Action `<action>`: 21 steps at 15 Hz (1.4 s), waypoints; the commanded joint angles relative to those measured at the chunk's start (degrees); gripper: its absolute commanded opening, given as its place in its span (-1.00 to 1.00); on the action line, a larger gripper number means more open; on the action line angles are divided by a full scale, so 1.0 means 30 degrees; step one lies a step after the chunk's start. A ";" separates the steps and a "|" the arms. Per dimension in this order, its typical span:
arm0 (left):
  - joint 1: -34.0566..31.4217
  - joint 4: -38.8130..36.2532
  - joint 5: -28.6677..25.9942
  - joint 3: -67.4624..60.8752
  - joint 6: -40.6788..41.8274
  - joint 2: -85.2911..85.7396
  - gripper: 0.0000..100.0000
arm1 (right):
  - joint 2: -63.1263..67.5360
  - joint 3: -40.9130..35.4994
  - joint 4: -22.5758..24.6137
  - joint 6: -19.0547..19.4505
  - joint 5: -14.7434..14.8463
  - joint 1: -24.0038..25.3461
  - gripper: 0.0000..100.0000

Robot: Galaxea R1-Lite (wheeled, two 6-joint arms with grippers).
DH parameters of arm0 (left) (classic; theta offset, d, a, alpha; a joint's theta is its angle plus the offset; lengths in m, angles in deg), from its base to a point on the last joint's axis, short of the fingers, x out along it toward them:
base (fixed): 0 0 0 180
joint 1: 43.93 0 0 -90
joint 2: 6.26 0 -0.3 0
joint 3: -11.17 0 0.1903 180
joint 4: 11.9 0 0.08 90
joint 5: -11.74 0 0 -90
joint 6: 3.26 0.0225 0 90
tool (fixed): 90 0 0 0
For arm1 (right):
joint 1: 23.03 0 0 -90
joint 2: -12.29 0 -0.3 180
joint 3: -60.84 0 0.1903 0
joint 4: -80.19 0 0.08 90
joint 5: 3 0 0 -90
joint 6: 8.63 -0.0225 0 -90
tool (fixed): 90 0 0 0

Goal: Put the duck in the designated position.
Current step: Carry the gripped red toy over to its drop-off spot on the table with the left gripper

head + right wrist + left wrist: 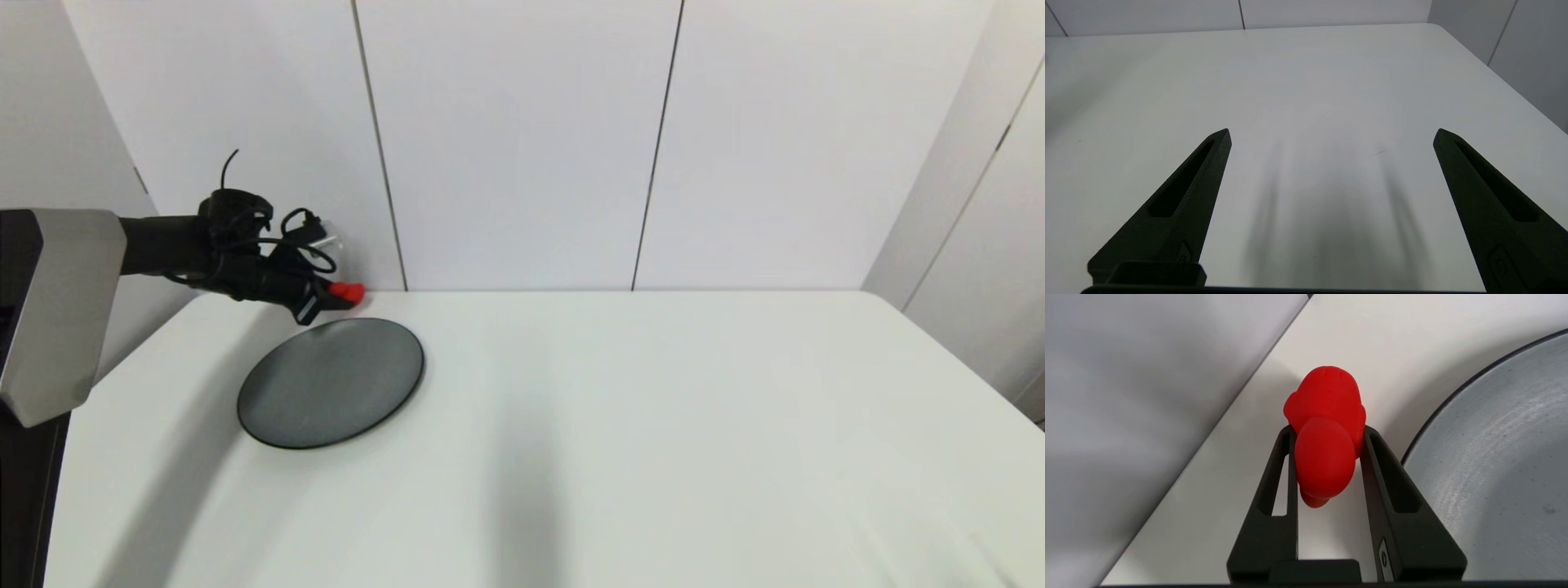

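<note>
The small red duck (349,292) (1327,433) is pinched between the two black fingers of my left gripper (339,297) (1327,430), which is shut on it. It hangs near the table's back left, just beyond the far rim of the round grey plate (331,382) (1502,465). In the left wrist view the duck is over bare white table beside the plate's edge. My right gripper (1331,134) is open above bare table, with nothing between its fingers; that arm does not show in the head view.
White wall panels (522,139) rise right behind the table's far edge, close to my left gripper. The white table (653,425) stretches to the right and front of the plate.
</note>
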 commanded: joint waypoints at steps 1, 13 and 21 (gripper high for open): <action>0.0060 -0.0107 -0.0026 0.0061 0.0091 -0.0328 -1.00 | 0.0024 0.0000 0.0013 -0.0010 0.0001 0.0002 1.00; 0.0383 -0.0107 -0.0319 0.0090 -0.0055 -0.0415 -1.00 | 0.0024 0.0000 0.0013 -0.0010 0.0001 0.0002 1.00; 0.0383 -0.0136 -0.0407 0.0090 -0.0055 -0.0357 -1.00 | 0.0024 0.0000 0.0013 -0.0010 0.0001 0.0002 1.00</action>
